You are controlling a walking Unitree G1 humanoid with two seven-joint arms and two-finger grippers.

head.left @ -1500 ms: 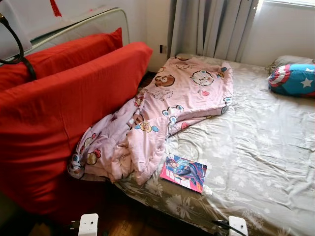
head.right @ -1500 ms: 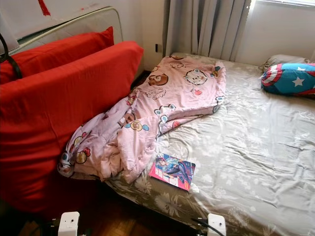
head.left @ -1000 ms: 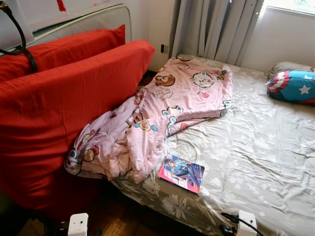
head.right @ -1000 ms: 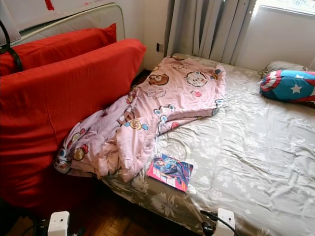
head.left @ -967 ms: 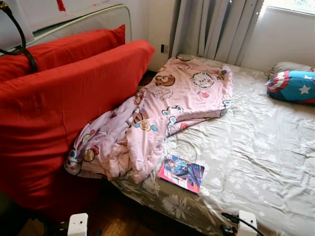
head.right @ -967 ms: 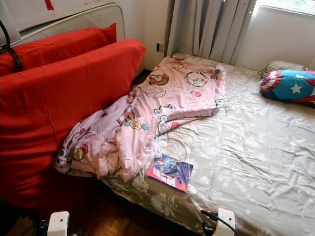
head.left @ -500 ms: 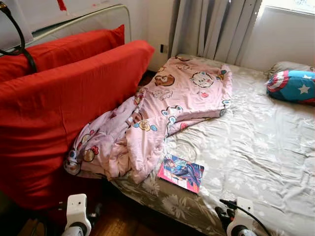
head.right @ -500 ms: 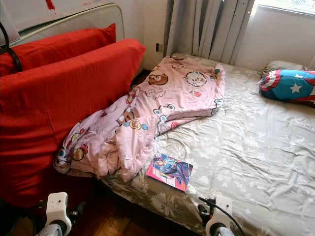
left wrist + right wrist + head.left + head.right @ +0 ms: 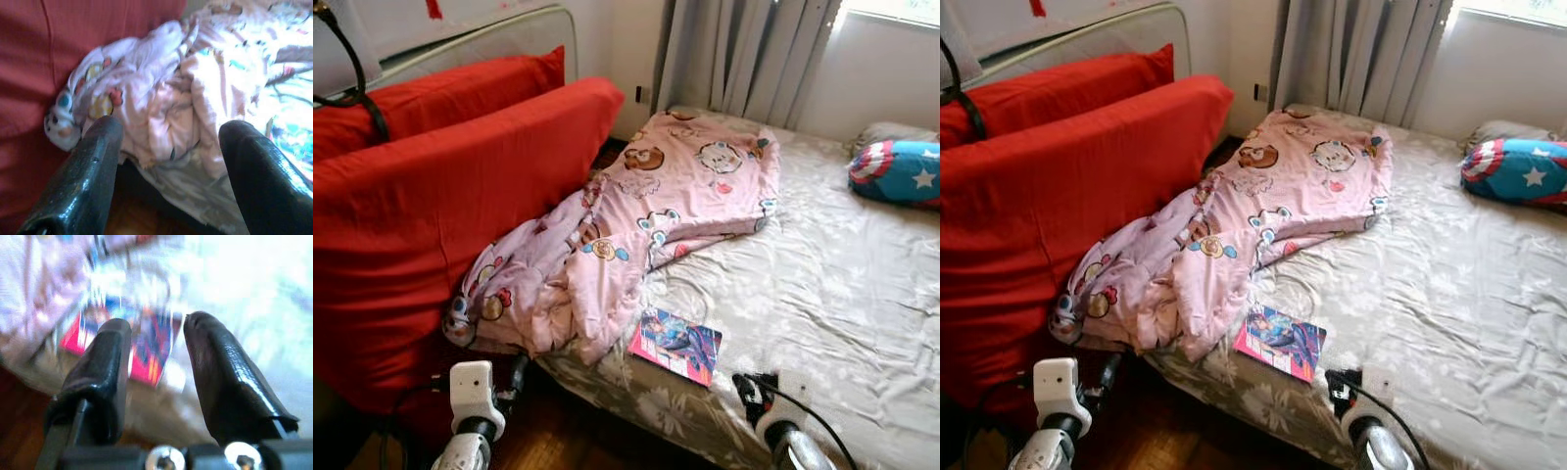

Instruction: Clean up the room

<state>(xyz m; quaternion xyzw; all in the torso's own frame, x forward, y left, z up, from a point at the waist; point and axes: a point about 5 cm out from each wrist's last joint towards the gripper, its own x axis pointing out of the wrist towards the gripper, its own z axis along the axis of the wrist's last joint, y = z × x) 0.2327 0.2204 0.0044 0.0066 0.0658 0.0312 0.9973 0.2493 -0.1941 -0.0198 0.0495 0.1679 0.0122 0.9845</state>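
A pink cartoon-print blanket [image 9: 626, 225] lies crumpled along the bed's left side, and its lower end hangs over the edge against the red cushions. A colourful comic book [image 9: 675, 345] lies flat near the bed's front edge. My left gripper [image 9: 516, 376] is low at the bed's corner, open, facing the hanging blanket end [image 9: 161, 88] with nothing between its fingers. My right gripper [image 9: 748, 385] hovers at the front edge just right of the comic book [image 9: 146, 352], open and empty.
Two large red cushions [image 9: 431, 225] lean upright along the bed's left side. A Captain America pillow [image 9: 899, 171] rests at the far right by the grey curtains [image 9: 734, 54]. The grey floral sheet [image 9: 842, 284] is wrinkled. Dark wooden floor [image 9: 568, 446] lies below.
Both arms have risen from the bottom edge. The left gripper came up toward the hanging blanket and the right one toward the comic book. Blanket and book lie as before.
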